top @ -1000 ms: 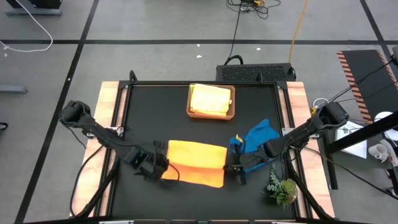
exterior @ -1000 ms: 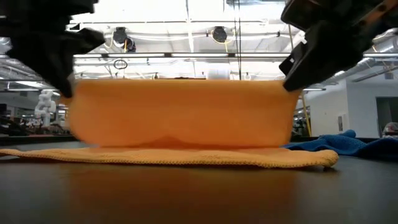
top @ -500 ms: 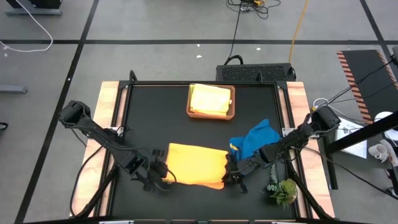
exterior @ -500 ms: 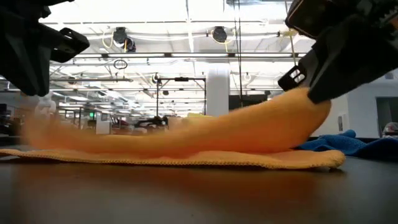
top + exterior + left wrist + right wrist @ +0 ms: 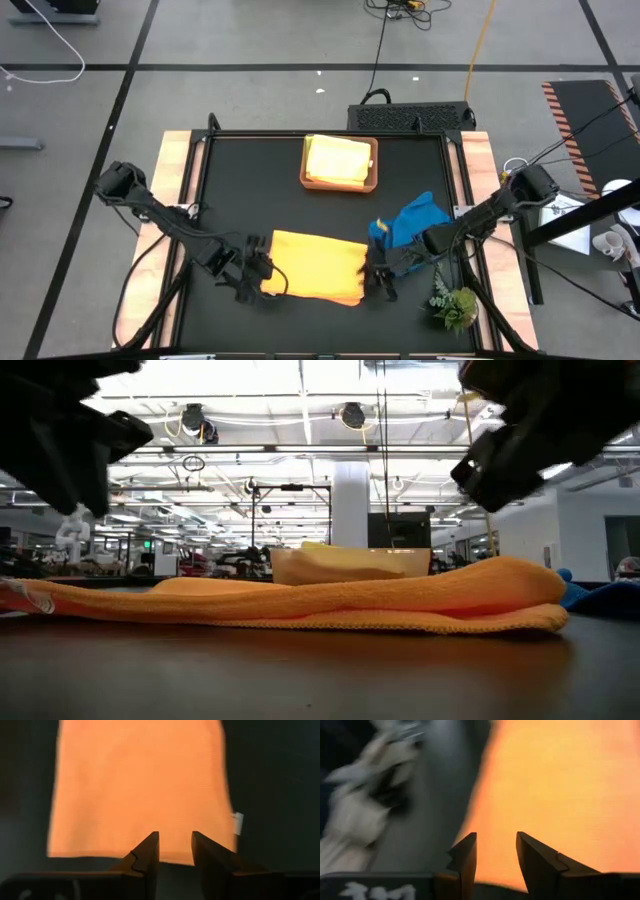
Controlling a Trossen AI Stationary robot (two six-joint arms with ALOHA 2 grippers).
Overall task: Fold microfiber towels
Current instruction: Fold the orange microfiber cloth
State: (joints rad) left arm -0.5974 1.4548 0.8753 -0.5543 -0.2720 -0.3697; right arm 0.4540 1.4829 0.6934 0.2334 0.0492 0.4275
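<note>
**Both pincers off the orange towel**

Our left pincer (image 5: pixel 262 283) and right pincer (image 5: pixel 374 283) are released, one at each end of the folded orange towel (image 5: pixel 314 266) lying flat on the table (image 5: pixel 250 190). Blue towel (image 5: pixel 410 222) sits just beside.

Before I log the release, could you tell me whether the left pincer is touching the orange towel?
Apart. The left wrist view shows the left pincer open, nothing between its fingers, the orange towel lying flat beyond them.

Brown tray (image 5: pixel 372 165) at the table's (image 5: pixel 250 190) far edge — plant sprig (image 5: pixel 455 303) near right.
</note>
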